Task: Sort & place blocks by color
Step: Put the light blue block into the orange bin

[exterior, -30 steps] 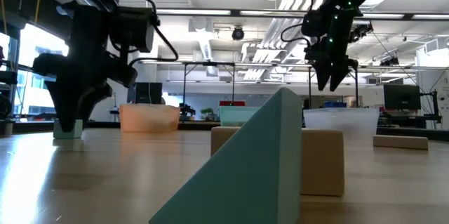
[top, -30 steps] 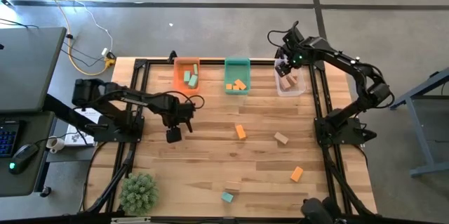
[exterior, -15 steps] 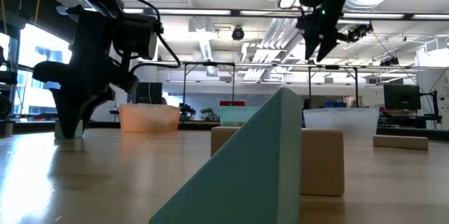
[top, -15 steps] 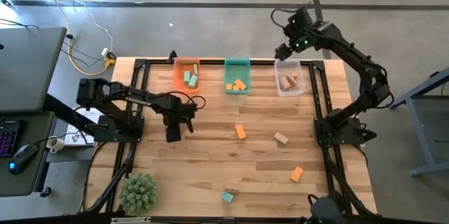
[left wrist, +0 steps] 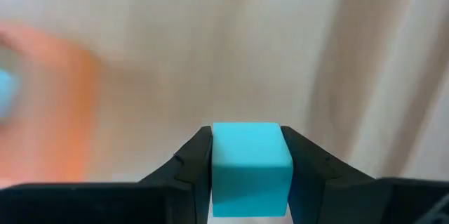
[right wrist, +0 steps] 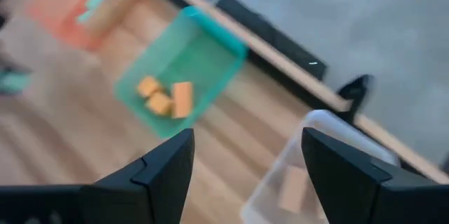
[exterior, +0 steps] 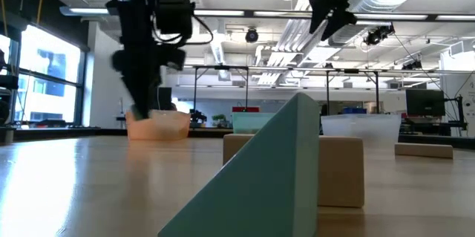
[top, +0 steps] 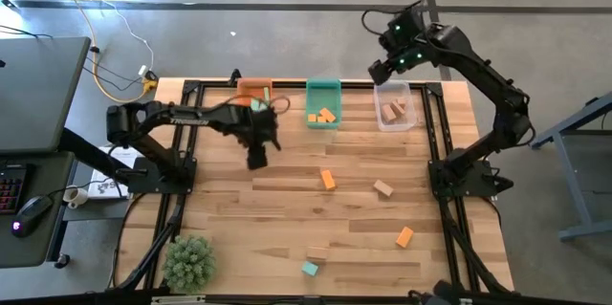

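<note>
Between left jaws, teal block

Wooden table carrying three bins along the far edge, scattered blocks, green plant at near-left corner.

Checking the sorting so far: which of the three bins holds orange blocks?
The teal bin, the middle one: orange blocks lie inside. The clear bin holds wooden ones.
</note>
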You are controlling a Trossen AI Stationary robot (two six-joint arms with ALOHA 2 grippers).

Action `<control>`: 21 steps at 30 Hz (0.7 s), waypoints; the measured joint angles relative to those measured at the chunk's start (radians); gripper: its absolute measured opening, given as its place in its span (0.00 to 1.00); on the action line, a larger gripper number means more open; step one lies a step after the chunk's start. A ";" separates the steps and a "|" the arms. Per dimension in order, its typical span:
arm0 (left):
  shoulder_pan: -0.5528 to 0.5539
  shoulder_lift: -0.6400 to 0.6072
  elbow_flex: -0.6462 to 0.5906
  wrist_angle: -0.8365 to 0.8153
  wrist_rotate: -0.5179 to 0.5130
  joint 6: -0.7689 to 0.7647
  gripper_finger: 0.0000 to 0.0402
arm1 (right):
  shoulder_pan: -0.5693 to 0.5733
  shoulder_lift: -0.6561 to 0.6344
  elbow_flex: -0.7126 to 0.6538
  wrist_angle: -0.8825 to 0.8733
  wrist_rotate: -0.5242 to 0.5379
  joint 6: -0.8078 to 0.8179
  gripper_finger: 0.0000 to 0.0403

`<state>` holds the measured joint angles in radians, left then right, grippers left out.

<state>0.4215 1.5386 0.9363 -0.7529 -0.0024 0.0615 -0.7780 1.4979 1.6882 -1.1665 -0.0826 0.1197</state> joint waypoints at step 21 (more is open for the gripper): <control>0.407 0.025 0.106 0.233 -0.054 -0.058 0.27 | 0.324 0.000 -0.001 -0.012 0.085 0.272 0.62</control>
<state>0.8283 1.5636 1.0420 -0.5197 -0.0566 0.0034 -0.4537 1.4982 1.6875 -1.1786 0.0021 0.3920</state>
